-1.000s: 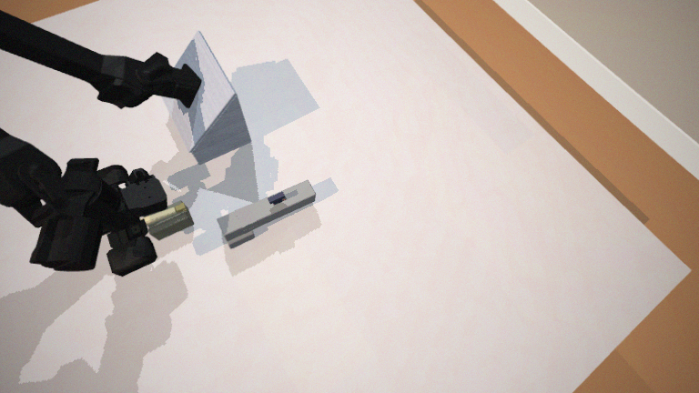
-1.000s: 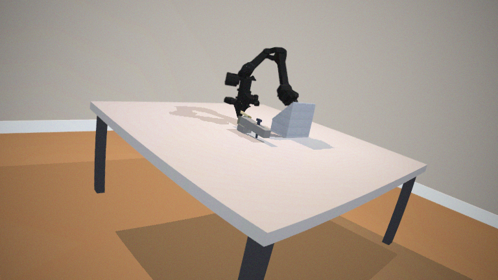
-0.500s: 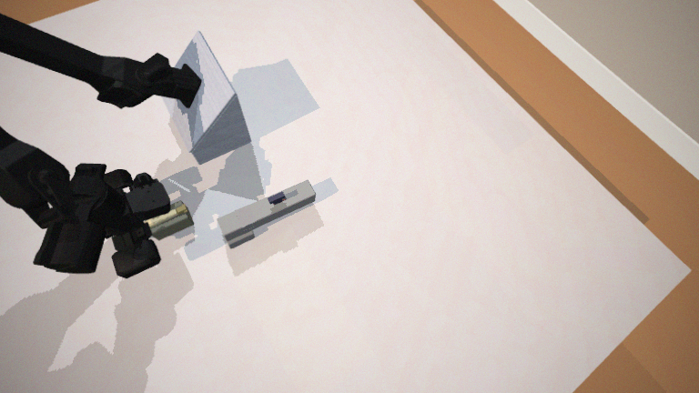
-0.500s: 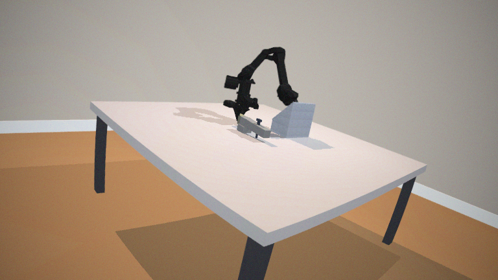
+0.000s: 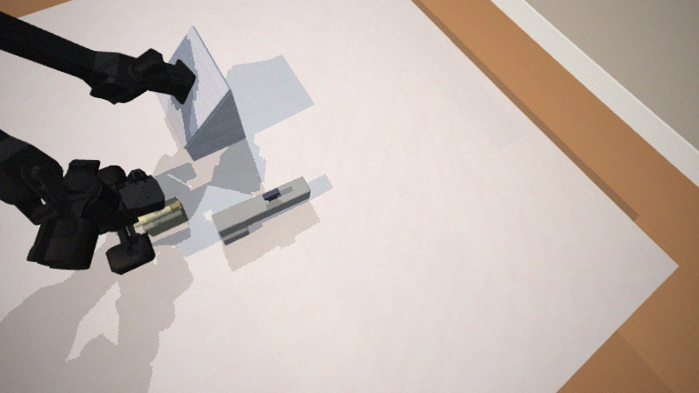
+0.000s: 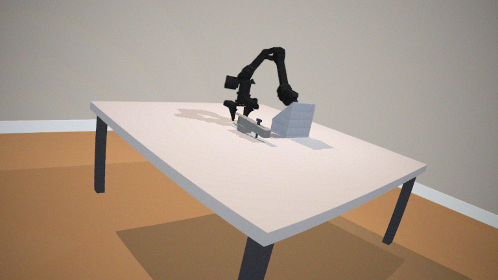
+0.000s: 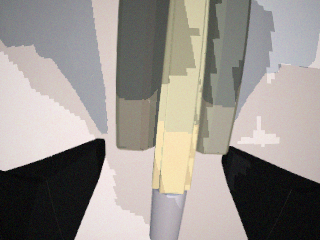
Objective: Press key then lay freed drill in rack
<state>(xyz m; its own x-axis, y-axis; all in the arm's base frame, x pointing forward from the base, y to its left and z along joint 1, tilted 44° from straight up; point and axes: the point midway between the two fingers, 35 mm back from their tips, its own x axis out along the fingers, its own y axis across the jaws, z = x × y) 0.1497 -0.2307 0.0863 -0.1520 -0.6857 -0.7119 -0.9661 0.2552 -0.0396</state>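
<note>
Surface (image 6: 205,174) carries a grey wedge block (image 5: 208,95), unmarked. Beside it the arm bends down over a grey rack (image 7: 143,60). The tool (image 5: 137,226) stands with its 2 fingers spread wide, gripping nothing. The yellow drill (image 7: 180,94) lies along the rack's groove, directly beneath the tool.

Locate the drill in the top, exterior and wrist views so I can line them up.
Top: the drill is the pale yellow bar at lower left, lying in the rack at the open gripper.
Exterior: too small to make out; it would be just under the gripper, at the left end of the grey block.
Wrist: centre, running top to bottom, grey tip nearest the camera.
Shared landmark: the black gripper, seen in every view.
</note>
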